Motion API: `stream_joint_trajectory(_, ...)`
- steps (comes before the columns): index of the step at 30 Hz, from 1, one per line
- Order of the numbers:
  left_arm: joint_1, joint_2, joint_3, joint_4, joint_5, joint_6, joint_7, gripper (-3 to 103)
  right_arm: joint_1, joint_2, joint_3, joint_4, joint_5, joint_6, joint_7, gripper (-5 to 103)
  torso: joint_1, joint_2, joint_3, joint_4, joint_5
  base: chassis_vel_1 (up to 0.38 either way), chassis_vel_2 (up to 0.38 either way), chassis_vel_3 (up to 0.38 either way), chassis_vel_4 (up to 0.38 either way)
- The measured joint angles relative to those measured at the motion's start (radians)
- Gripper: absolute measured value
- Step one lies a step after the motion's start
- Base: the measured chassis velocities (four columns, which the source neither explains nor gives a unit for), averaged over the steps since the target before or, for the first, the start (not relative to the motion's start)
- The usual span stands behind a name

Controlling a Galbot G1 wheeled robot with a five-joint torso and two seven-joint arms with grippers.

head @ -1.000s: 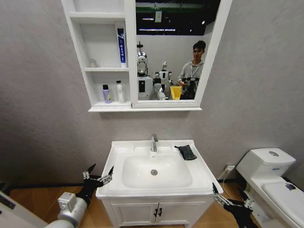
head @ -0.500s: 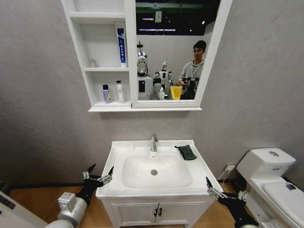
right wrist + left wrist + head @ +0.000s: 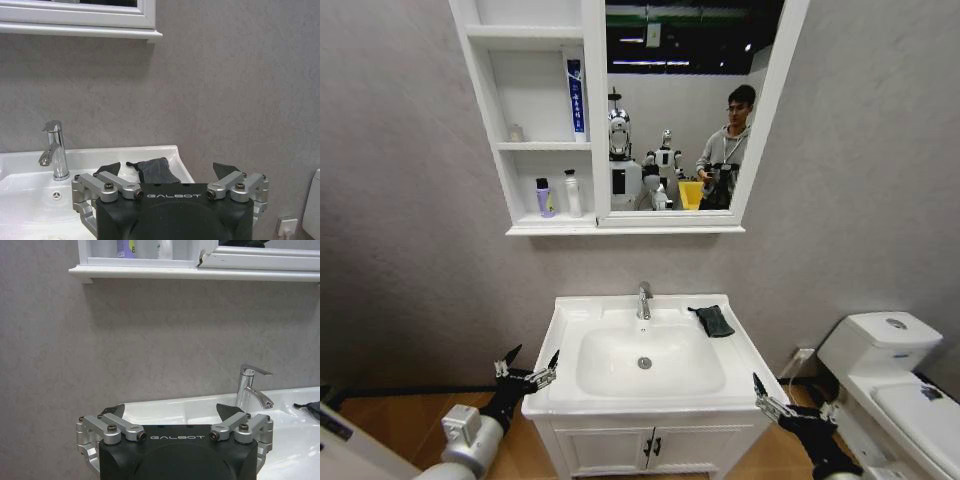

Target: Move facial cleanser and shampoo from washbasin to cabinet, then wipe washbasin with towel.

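Grey wall backs the washbasin; the towel lies beside its tap. Right gripper and left gripper flank it, spread empty, presumably ready for wiping.

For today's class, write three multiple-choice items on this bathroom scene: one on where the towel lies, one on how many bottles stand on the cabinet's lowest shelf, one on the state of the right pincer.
1. Where is the towel?
A. in the bowl
B. on the washbasin rim, to the right of the tap
C. on a shelf

2. How many bottles stand on the lowest shelf of the cabinet?
A. none
B. two
C. five

3. The right pincer is:
A. open, holding nothing
B. shut on the towel
C. gripping the tap

Answers: 1 B, the dark cloth lies beside the tap; 2 B, a purple bottle and a white bottle stand there; 3 A, its fingers are spread apart near the basin's front right corner.
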Motion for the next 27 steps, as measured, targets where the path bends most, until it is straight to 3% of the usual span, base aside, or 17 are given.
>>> stream_joint_trajectory(13, 0.000, 0.000, 0.000, 0.000, 0.000, 0.000, 0.000, 100, 0.000, 0.000, 0.000, -0.001, 0.000, 0.001, 0.000, 100, 0.000, 0.000, 0.000, 0.0000, 0.0003, 0.100, -0.088, -0.092, 0.092)
stream_joint_trajectory(27, 0.000, 0.000, 0.000, 0.000, 0.000, 0.000, 0.000, 100, 0.000, 0.000, 0.000, -0.002, 0.000, 0.002, 0.000, 100, 0.000, 0.000, 0.000, -0.0002, -0.0007, 0.283, -0.283, -0.263, 0.273)
